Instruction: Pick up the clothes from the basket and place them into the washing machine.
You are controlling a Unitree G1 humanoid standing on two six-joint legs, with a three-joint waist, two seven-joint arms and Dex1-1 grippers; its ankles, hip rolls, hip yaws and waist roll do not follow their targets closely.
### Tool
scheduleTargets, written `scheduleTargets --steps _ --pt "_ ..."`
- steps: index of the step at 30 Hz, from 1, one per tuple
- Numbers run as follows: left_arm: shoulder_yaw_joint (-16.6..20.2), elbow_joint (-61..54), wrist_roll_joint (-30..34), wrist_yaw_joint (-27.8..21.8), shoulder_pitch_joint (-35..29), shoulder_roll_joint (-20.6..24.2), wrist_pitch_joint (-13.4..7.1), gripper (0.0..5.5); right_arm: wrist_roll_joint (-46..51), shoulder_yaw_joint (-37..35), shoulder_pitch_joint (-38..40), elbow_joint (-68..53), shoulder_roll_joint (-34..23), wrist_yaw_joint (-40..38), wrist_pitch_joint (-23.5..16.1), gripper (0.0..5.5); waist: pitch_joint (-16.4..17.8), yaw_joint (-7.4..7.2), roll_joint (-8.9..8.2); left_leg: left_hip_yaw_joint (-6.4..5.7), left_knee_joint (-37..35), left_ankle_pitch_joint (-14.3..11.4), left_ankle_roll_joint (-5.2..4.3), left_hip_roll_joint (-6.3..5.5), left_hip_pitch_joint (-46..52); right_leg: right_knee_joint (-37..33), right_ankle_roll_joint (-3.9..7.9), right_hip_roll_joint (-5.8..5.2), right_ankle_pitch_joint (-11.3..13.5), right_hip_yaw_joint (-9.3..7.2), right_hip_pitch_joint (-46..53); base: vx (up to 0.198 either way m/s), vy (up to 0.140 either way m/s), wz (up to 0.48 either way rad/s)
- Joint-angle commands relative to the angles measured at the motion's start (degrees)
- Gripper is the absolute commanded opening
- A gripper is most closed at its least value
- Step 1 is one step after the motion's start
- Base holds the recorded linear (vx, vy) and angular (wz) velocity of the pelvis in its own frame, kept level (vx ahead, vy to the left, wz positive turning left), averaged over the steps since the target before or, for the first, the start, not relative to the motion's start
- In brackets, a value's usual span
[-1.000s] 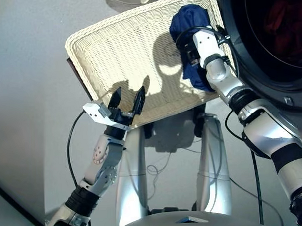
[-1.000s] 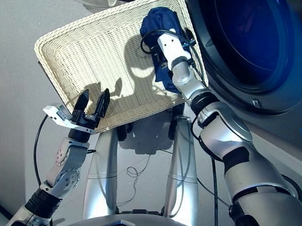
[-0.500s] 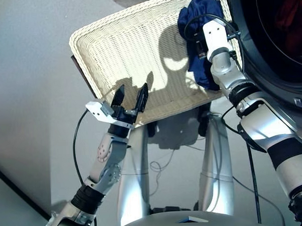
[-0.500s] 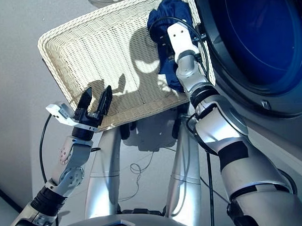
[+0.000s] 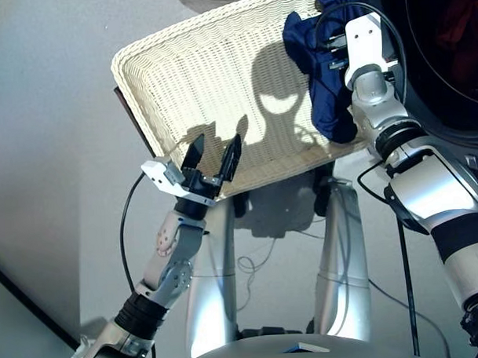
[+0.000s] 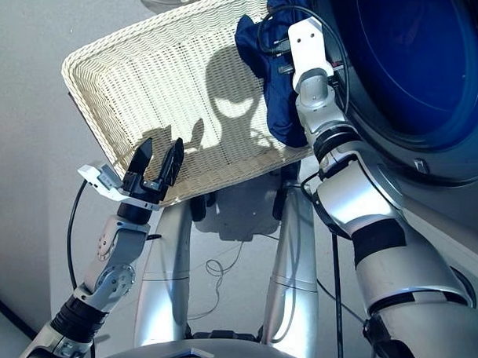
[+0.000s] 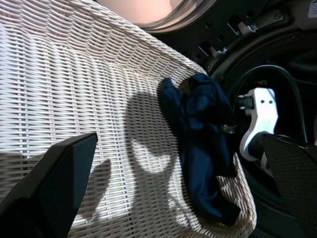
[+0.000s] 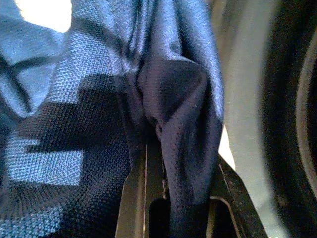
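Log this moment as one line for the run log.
right gripper: shut on navy garment, lifting | left gripper: open, empty | basket: otherwise bare

Pale grey floor [image 5: 50, 154], sunlit

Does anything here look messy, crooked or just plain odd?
Only one thing: the navy blue garment hangs crumpled over the pale cream wicker basket's rim beside the dark grey washing machine, gripped by the right gripper. No spill or damage shows.
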Motion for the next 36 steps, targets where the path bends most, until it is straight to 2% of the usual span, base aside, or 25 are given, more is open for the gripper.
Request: scheduleTargets --steps 1,5,9,11,15,19,22,27,31,36 --pt "1.8 -6.3 2.7 -1.5 3.0 -0.5 -1.2 5.50 -0.1 0.4 5.1 1.7 0.0 -0.5 1.3 0.00 -0.7 0.81 1.58 2.83 -3.9 5.3 1.02 0.88 -1.5 -4.4 -4.01 1.24 5.2 -1.73 1.1 0.000 0.000 0.000" --pt "2.2 -6.2 2.7 -1.0 2.9 -0.3 -1.6 5.50 -0.1 0.3 5.2 -2.1 -0.5 -2.3 -0.2 0.00 -0.8 0.18 1.22 2.85 -3.9 5.2 1.00 0.98 -1.6 -4.6 -4.04 1.37 5.1 -1.72 1.2 0.000 0.000 0.000" --pt "2.4 -6.3 2.4 0.0 2.2 0.6 -2.7 5.50 3.3 -1.6 7.0 -11.0 -2.3 -5.0 -3.8 0.00 -0.7 -1.09 0.52 2.87 -4.1 5.1 0.95 1.13 -1.5 -5.0 -4.03 1.51 5.0 -1.69 1.5 0.000 0.000 0.000" --pt "2.5 -6.2 2.3 0.5 2.1 1.0 -3.3 5.50 7.8 -3.9 10.8 -20.8 -4.0 -5.6 -7.0 0.00 -0.5 -2.04 0.08 2.76 -4.0 5.0 0.93 1.23 -1.4 -5.1 -3.95 1.60 5.0 -1.66 1.7 0.000 0.000 0.000" --pt "2.6 -6.0 1.8 1.3 2.2 1.8 -4.9 5.50 14.5 -13.2 22.4 -39.3 -6.6 -6.6 -14.2 0.00 -0.4 -3.79 -0.43 2.63 -4.1 4.8 1.01 1.33 -1.1 -5.1 -3.87 1.66 4.5 -1.66 1.9 0.000 0.000 0.000" --pt "2.5 -5.0 1.0 2.1 2.1 2.1 -6.5 5.50 17.6 -22.2 32.4 -52.8 -3.7 -6.8 -20.4 0.00 -0.7 -4.98 -0.25 2.42 -3.9 4.3 1.23 1.26 -1.2 -4.8 -3.89 1.93 3.9 -1.52 1.8 0.000 0.000 0.000" --pt "2.7 -4.7 0.4 2.6 1.8 2.0 -7.4 5.50 21.3 -27.3 36.6 -59.7 -1.2 -6.0 -24.0 0.00 -1.1 -5.55 -0.13 2.17 -3.5 4.0 1.37 1.36 -1.5 -4.5 -4.02 2.16 3.4 -1.48 1.6 0.000 0.000 0.000" --pt "2.9 -5.5 -0.5 3.1 2.8 2.4 -7.9 5.50 24.0 -34.4 37.2 -65.9 2.0 -8.0 -29.4 0.00 -2.0 -5.74 0.33 2.17 -3.5 3.7 1.50 1.51 -1.8 -4.2 -3.84 2.22 3.0 -1.43 1.2 0.000 0.000 0.000" --pt "2.5 -5.9 -1.0 3.0 3.7 3.1 -7.3 5.50 27.2 -37.5 37.4 -68.0 3.8 -8.1 -32.4 0.00 -2.5 -5.80 0.42 2.12 -3.4 3.5 1.51 1.48 -2.1 -4.1 -3.84 2.37 2.7 -1.39 1.0 0.000 0.000 0.000" --pt "1.5 -5.6 -1.1 3.0 3.5 4.1 -7.2 5.50 23.6 -40.8 32.0 -61.0 0.8 -15.2 -34.5 0.00 -3.3 -5.34 0.57 1.90 -3.4 3.3 1.44 1.36 -2.2 -4.1 -3.82 2.42 2.6 -1.20 0.7 0.000 0.000 0.000"
